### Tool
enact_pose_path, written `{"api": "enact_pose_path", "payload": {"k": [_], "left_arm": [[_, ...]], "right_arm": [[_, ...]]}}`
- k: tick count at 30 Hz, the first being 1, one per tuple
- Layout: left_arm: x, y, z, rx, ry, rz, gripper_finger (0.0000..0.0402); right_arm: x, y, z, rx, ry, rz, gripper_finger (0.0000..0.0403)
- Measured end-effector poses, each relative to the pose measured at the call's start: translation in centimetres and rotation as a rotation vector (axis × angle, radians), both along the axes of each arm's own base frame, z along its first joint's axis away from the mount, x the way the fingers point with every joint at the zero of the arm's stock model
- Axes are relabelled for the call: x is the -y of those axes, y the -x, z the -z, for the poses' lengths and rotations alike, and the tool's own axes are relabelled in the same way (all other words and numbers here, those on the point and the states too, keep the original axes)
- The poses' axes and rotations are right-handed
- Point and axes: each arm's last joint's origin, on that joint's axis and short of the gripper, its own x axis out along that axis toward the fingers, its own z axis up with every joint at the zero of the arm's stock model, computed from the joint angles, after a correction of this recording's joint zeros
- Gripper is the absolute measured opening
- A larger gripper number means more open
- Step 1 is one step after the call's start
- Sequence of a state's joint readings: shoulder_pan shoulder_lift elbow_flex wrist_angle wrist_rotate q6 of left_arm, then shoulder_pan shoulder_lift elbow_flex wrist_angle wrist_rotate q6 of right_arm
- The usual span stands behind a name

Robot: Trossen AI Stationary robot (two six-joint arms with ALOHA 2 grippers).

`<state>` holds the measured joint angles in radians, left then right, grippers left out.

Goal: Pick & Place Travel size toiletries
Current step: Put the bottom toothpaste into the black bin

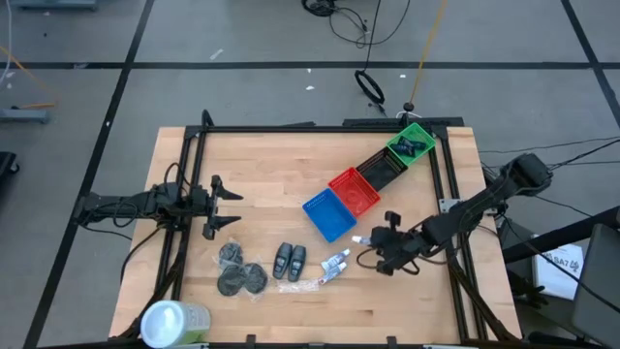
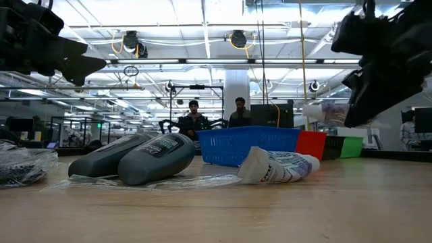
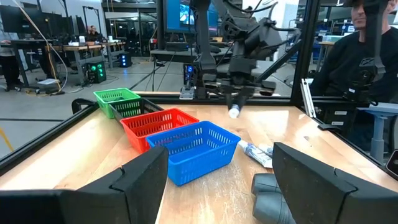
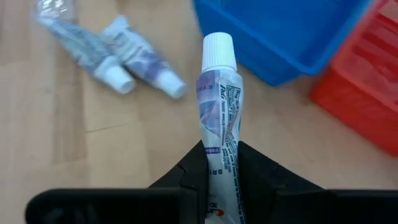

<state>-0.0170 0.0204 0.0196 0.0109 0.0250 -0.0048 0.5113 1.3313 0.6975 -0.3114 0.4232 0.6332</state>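
The right gripper [image 1: 373,239] was clamped on 1 small white tube [image 4: 219,93], cap pointing forward, and hung just beside the blue basket [image 1: 327,214], off the corner nearest the front edge of the table. In the right wrist view the fingers pinched the tube at its crimped tail, so most of its length stuck out free beyond them.

Judged from that, the step in hand was the carry to a basket. With such a low pinch the tube could swing or slip, so a slow lift clear of the blue basket's rim, then a release low and centred over the mesh floor, would suit best. Which basket was meant cannot be told; the green basket [image 1: 411,143], at the far end of the row from the blue one, already held some dark items.

2 more white tubes [image 1: 336,262] lay on the table just beside the blue basket, with the 2 dark bottles [image 1: 290,259] next beyond them and the 3 dark discs [image 1: 240,273] farther out. A clear wrapper [image 1: 300,286] lay by the bottles.

The left gripper [image 1: 221,206] waited well apart from the blue basket, fingers spread and empty.
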Motion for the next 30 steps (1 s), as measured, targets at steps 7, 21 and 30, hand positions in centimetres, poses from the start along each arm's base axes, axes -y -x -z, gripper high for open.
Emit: {"api": "enact_pose_path", "payload": {"k": [7, 21, 30], "left_arm": [[0.0, 0.0, 0.0, 0.0, 0.0, 0.0, 0.0283], [0.0, 0.0, 0.0, 0.0, 0.0, 0.0, 0.0283], [0.0, 0.0, 0.0, 0.0, 0.0, 0.0, 0.0283]], "right_arm": [[1.7, 1.0, 0.1, 0.1, 0.005, 0.09, 0.0057], [5.3, 1.2, 0.4, 0.143, 0.013, 0.228, 0.0057], [7.1, 0.8, 0.4, 0.137, 0.039, 0.296, 0.0057]]}}
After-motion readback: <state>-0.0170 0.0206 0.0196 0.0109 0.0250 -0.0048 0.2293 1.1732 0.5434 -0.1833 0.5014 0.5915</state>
